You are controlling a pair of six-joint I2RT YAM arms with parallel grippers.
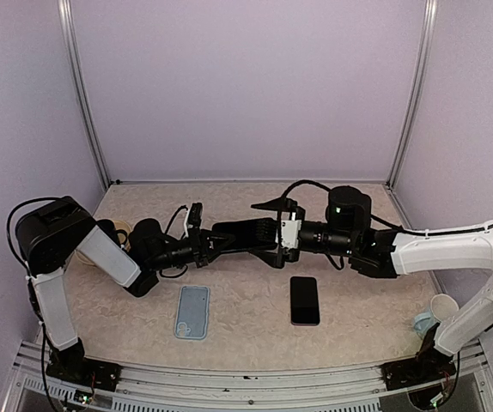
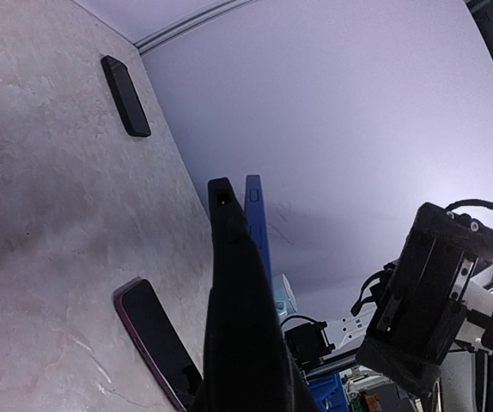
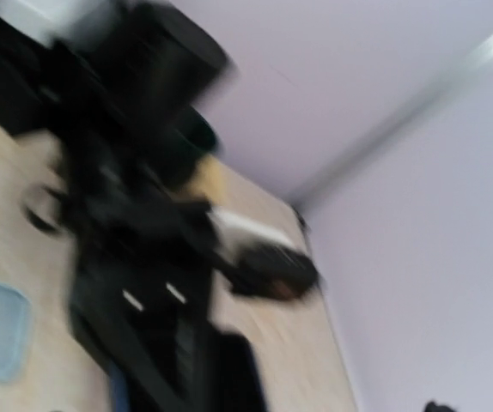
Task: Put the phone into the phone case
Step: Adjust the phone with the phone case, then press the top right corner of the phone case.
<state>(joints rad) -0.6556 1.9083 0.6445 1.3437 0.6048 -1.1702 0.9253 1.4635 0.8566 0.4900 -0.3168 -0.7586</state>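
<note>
— Two things lie on the table [image 1: 367,305]?
— Yes: phone [image 1: 305,300] lower centre-right, phone case [image 1: 192,312] lower centre-left, well apart. My left tool [image 1: 228,233] and right tool [image 1: 264,230] meet mid-frame; apart or together, I can't say.

Black phone [image 1: 305,300], pale blue phone case [image 1: 192,312], beige marbled table [image 1: 246,330], lilac walls [image 1: 246,86].

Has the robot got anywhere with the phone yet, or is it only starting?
One phone is already picked up. The other black phone lies flat on the table, apart from the empty light blue phone case. In hand: a black phone, in the left gripper; the left gripper and right gripper meet behind them, holding neither. Left to do: fit the phone in.
</note>
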